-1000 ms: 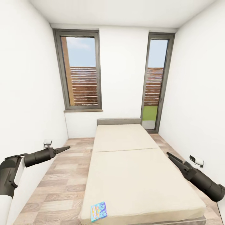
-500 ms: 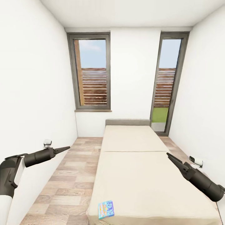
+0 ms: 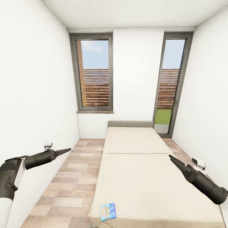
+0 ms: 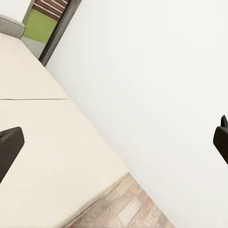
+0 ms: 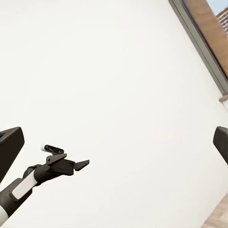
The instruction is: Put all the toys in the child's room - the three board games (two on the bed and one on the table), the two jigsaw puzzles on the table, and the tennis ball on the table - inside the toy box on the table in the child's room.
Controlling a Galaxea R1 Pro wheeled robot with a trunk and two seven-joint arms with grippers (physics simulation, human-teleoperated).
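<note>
One board game (image 3: 108, 211), a small blue box with cartoon print, lies flat on the near left corner of the bed (image 3: 136, 177). The beige mattress of the bed (image 4: 42, 133) also runs through the left wrist view. My left gripper (image 3: 67, 149) hangs over the floor left of the bed, and my right gripper (image 3: 171, 156) hangs over the bed's right edge. Both are well above and apart from the box. The fingers (image 4: 9, 147) of the left gripper (image 4: 114, 142) and of the right gripper (image 5: 114, 147) stand wide apart, empty. The table, toy box, jigsaw puzzles and tennis ball are out of view.
White walls close in on both sides of the narrow room. A wood floor strip (image 3: 69, 180) runs left of the bed, wider than the one on the right. A window (image 3: 95, 74) and a glass door (image 3: 166, 85) sit in the far wall. Small cameras sit on my wrists.
The whole picture has shifted, so bed and windows now sit further right in the view: the camera moved. Both arms hold the same pose and the board game lies where it was.
</note>
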